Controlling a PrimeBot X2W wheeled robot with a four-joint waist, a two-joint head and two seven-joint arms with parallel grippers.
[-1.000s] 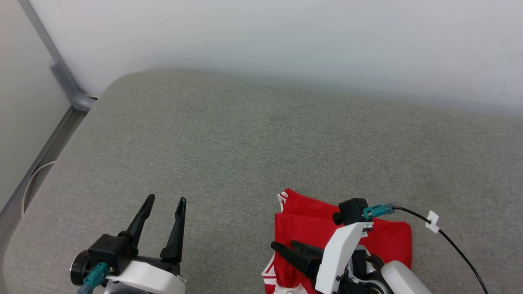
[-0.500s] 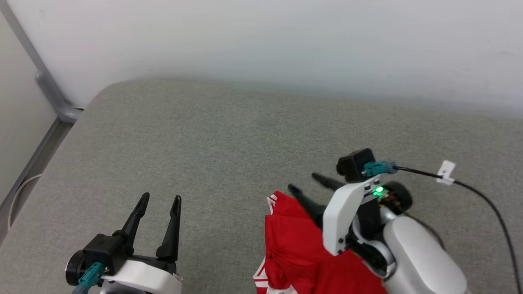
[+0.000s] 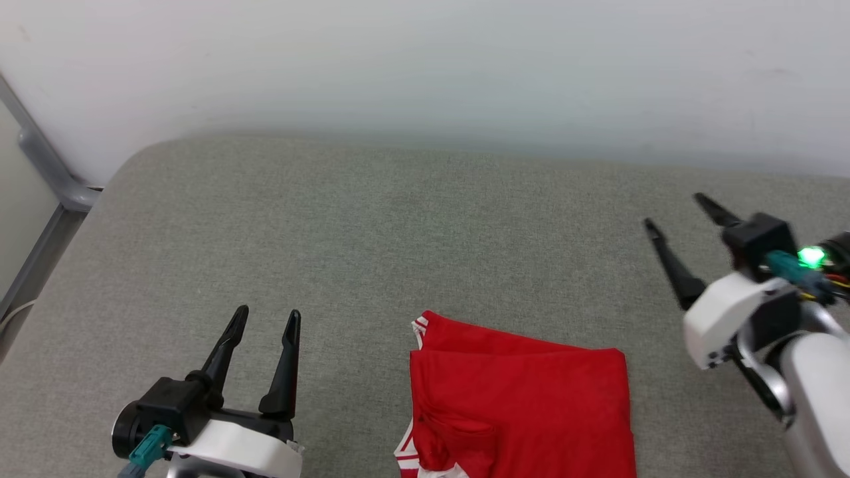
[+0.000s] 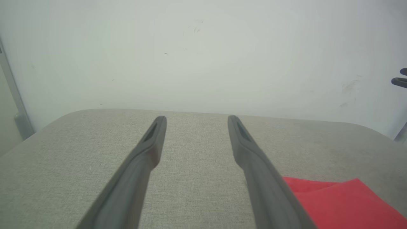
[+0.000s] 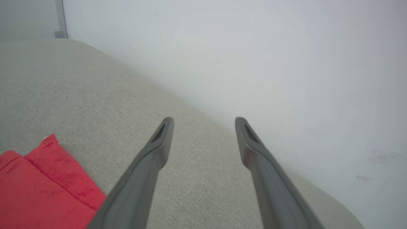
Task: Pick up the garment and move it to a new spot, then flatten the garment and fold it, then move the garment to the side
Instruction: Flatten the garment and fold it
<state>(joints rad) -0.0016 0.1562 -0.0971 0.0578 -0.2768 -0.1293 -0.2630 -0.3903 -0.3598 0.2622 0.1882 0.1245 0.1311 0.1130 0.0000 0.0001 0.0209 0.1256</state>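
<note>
One change: right claw lifted off folded garment, now released | left claw released, unmoved

My left gripper and right gripper have long black fingers. I see white wrist shells, teal connectors, one green light.

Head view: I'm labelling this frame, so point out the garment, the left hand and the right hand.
garment [image 3: 518, 405], head view, middle of the red cloth.
left hand [image 3: 269, 312], head view, midway between its fingertips.
right hand [image 3: 672, 210], head view, midway between its fingertips.
</note>
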